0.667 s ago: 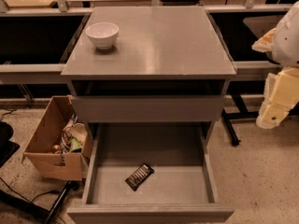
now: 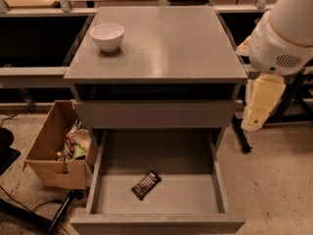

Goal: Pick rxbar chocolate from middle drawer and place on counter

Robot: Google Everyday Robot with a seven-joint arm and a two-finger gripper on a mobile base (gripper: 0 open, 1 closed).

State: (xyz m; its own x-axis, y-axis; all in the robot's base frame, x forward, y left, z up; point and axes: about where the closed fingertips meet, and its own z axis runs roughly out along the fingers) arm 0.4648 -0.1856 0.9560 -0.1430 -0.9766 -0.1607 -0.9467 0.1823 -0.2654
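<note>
Grey counter (image 2: 166,43) holds one bowl (image 2: 106,35); middle drawer (image 2: 188,195), one rxbar chocolate (image 2: 146,185); one gripper (image 2: 259,106) hangs right (grip state unclear).

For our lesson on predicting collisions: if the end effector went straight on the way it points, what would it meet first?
Probably the floor, right of the middle drawer: the end effector hangs pointing down outside it, though depth is unclear.

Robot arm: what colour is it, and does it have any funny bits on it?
The arm is fat, round and shiny white, with a thin tan ring around it and a little patch of vent slits. Below it, beside the counter, hangs the gripper, a blocky cream-yellow piece.
</note>
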